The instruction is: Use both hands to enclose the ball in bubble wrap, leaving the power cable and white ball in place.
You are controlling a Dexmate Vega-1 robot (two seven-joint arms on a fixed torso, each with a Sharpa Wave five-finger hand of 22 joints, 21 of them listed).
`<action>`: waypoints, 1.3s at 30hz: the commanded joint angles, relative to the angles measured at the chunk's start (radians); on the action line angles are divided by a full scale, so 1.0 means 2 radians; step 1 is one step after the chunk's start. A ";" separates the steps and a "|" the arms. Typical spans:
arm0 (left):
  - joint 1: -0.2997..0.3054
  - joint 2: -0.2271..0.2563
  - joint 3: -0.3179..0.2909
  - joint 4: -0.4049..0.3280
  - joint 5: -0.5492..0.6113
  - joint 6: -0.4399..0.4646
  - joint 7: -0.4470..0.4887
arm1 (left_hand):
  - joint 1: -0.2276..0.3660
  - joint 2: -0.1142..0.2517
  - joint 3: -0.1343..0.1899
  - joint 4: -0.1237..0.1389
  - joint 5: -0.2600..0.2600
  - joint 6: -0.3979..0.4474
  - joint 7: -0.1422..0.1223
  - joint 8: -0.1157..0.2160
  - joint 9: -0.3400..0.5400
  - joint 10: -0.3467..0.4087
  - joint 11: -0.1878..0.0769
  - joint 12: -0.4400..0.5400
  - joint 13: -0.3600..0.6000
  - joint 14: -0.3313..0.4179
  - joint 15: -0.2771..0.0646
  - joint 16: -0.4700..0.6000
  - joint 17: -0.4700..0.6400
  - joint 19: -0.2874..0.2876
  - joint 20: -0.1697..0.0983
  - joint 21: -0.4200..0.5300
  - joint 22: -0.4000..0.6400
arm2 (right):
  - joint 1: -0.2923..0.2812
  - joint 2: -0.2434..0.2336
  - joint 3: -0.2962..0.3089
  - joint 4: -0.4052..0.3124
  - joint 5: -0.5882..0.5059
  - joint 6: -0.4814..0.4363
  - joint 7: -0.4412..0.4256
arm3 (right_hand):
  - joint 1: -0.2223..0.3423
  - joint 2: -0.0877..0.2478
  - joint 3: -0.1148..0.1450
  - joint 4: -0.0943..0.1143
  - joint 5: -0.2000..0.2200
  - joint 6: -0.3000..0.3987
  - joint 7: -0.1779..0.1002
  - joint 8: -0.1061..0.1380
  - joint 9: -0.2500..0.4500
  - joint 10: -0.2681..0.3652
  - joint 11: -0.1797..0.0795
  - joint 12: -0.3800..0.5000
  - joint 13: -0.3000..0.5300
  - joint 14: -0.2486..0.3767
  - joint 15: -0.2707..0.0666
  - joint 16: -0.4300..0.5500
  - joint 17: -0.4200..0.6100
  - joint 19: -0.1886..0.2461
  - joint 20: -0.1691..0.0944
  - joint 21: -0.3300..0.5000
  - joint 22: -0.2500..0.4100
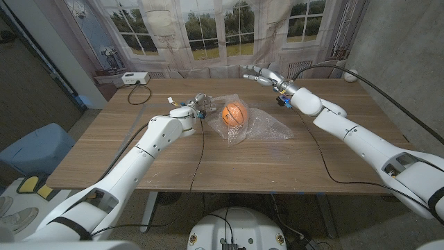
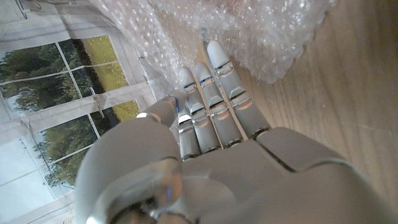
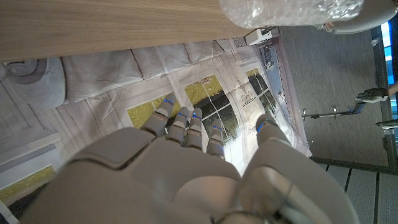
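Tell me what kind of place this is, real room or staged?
Probably a staged lab or test room. The window scene behind the wooden table looks like a printed backdrop hung in folds, plain grey walls stand at the sides, and a power cable and a white box lie at the table's far edge.

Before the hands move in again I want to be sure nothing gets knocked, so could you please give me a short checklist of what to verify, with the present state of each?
1. Orange ball sits on the bubble wrap: ok.
2. Ball fully enclosed: not ok, a flap lies over its top but the wrap's right side is still spread out.
3. Left hand at the wrap's edge: ok; its fingers reach the wrap, but whether they hold it, cannot tell.
4. Right hand on the wrap: not ok, it hangs open past the far edge.
5. White ball undisturbed near the far right corner: ok.
6. Power cable clear of the wrap: ok.
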 commanded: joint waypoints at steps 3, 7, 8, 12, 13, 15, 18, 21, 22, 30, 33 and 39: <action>0.041 0.015 -0.019 -0.116 0.041 0.121 0.168 | 0.009 0.000 0.012 -0.002 0.001 0.033 0.034 -0.005 0.003 0.020 -0.016 0.001 0.000 0.009 0.001 0.003 -0.001 0.009 -0.003 0.007 0.001 | 0.020 0.015 -0.010 0.041 0.006 0.031 0.006 | -0.007 0.000 -0.002 0.004 0.000 0.000 0.000 -0.001 0.001 0.002 0.003 0.000 0.002 -0.001 0.003 0.002 0.002 -0.002 -0.004 0.003 0.001; 0.054 0.014 -0.028 -0.138 0.052 0.153 0.197 | 0.011 -0.001 0.015 -0.002 0.001 0.034 0.035 -0.007 0.003 0.020 -0.015 0.001 0.000 0.010 0.001 0.001 -0.001 0.010 -0.004 0.009 0.001 | 0.020 0.015 -0.010 0.041 0.007 0.034 0.005 | -0.009 0.000 -0.004 0.005 0.000 -0.001 0.000 -0.002 0.001 0.002 0.003 0.000 0.002 -0.001 0.003 0.002 0.002 -0.002 -0.005 0.003 0.001; 0.055 0.013 -0.029 -0.142 0.056 0.163 0.206 | 0.011 -0.002 0.016 -0.002 0.001 0.034 0.036 -0.007 0.003 0.021 -0.015 0.000 0.000 0.010 0.001 0.001 -0.001 0.012 -0.005 0.010 0.001 | 0.020 0.015 -0.010 0.041 0.006 0.035 0.004 | -0.009 0.000 -0.004 0.005 0.000 -0.002 -0.001 -0.002 0.001 0.002 0.003 0.000 0.002 -0.001 0.002 0.002 0.002 -0.002 -0.005 0.003 0.001; 0.058 0.015 -0.040 -0.159 0.050 0.220 0.211 | 0.011 -0.004 0.020 -0.001 0.000 0.035 0.038 -0.009 0.003 0.023 -0.012 -0.001 0.000 0.016 0.000 0.001 -0.001 0.018 -0.009 0.014 0.000 | 0.019 0.015 -0.009 0.040 0.005 0.041 0.000 | -0.010 -0.001 -0.004 0.005 0.000 -0.003 -0.001 -0.003 0.001 0.002 0.003 0.000 0.002 0.000 0.001 0.002 0.001 -0.001 -0.006 0.003 0.001; 0.057 0.018 -0.041 -0.164 0.049 0.242 0.213 | 0.010 -0.004 0.021 -0.001 0.000 0.036 0.038 -0.009 0.003 0.024 -0.011 -0.001 0.000 0.018 0.000 0.001 -0.001 0.019 -0.009 0.015 0.000 | 0.017 0.015 -0.008 0.040 0.006 0.043 -0.003 | -0.011 -0.001 -0.004 0.005 0.000 -0.003 -0.001 -0.003 0.001 0.002 0.004 0.000 0.002 0.001 0.001 0.002 0.001 -0.001 -0.006 0.003 0.001; 0.054 0.019 -0.041 -0.167 0.050 0.264 0.209 | 0.010 -0.005 0.023 -0.001 -0.001 0.038 0.039 -0.009 0.003 0.027 -0.011 -0.001 0.000 0.020 0.000 0.001 -0.001 0.020 -0.010 0.017 -0.001 | 0.016 0.015 -0.007 0.041 0.006 0.046 -0.004 | -0.011 0.000 -0.005 0.005 0.001 -0.004 -0.001 -0.003 0.001 0.002 0.004 0.000 0.002 0.002 0.000 0.002 0.001 0.000 -0.006 0.004 0.001; 0.050 0.019 -0.043 -0.170 0.053 0.291 0.200 | 0.009 -0.006 0.024 0.000 -0.001 0.039 0.040 -0.009 0.003 0.027 -0.009 -0.001 0.000 0.021 0.000 0.000 -0.002 0.021 -0.011 0.018 -0.001 | 0.016 0.015 -0.007 0.043 0.007 0.051 -0.005 | -0.011 0.000 -0.005 0.005 0.001 -0.004 -0.001 -0.003 0.001 0.004 0.005 0.000 0.002 0.004 -0.001 0.003 0.001 0.001 -0.007 0.004 0.001; 0.040 0.015 -0.038 -0.171 0.065 0.330 0.201 | 0.008 -0.007 0.026 0.001 -0.001 0.037 0.041 -0.011 0.004 0.026 -0.007 -0.003 0.000 0.023 0.003 0.000 -0.001 0.020 -0.011 0.019 -0.001 | 0.014 0.016 -0.006 0.045 0.006 0.055 -0.008 | -0.011 0.000 -0.005 0.005 0.001 -0.004 -0.002 -0.003 0.001 0.005 0.005 0.000 0.002 0.006 0.000 0.003 0.000 0.002 -0.008 0.004 0.001; 0.036 0.015 -0.038 -0.170 0.064 0.344 0.194 | 0.007 -0.008 0.026 0.001 -0.001 0.036 0.040 -0.012 0.004 0.024 -0.005 -0.004 0.000 0.022 0.004 -0.001 -0.001 0.020 -0.012 0.019 -0.002 | 0.013 0.016 -0.005 0.045 0.006 0.059 -0.011 | -0.011 0.000 -0.005 0.005 0.001 -0.004 -0.002 -0.003 0.001 0.005 0.004 0.001 0.002 0.007 0.000 0.003 0.000 0.002 -0.008 0.004 0.001; 0.023 0.033 -0.025 -0.171 0.087 0.354 0.135 | -0.018 -0.022 0.020 0.012 -0.005 0.034 0.039 -0.015 0.004 0.019 0.011 -0.010 0.000 0.014 0.007 -0.004 0.002 0.009 -0.009 0.021 -0.004 | 0.004 0.012 0.000 0.034 0.004 0.060 -0.020 | -0.014 0.000 -0.006 0.006 0.002 -0.002 -0.002 -0.002 0.001 0.011 0.006 0.002 0.002 0.014 -0.001 0.005 0.000 0.006 -0.008 0.006 0.001; 0.017 0.052 -0.018 -0.175 0.087 0.352 0.098 | -0.081 -0.059 -0.018 0.026 -0.011 -0.039 0.027 -0.026 0.005 0.008 0.052 -0.017 0.003 0.008 0.031 -0.002 0.004 -0.044 0.023 0.010 -0.005 | 0.000 0.010 0.002 0.028 0.002 0.058 -0.024 | -0.015 0.000 -0.006 0.006 0.002 -0.001 -0.002 -0.002 0.001 0.012 0.005 0.003 0.002 0.016 -0.002 0.006 0.000 0.007 -0.009 0.006 0.001; -0.060 0.133 0.021 -0.162 -0.029 0.410 0.020 | -0.197 -0.106 -0.088 0.046 -0.021 -0.302 0.011 -0.020 0.001 -0.109 0.151 -0.027 0.010 -0.082 0.119 -0.007 0.006 -0.139 0.111 -0.033 -0.011 | -0.003 0.010 0.005 0.027 0.000 0.068 -0.032 | -0.017 0.001 -0.007 0.008 0.002 0.000 -0.002 -0.002 0.001 0.014 0.006 0.003 0.002 0.023 -0.004 0.008 0.000 0.010 -0.009 0.007 0.001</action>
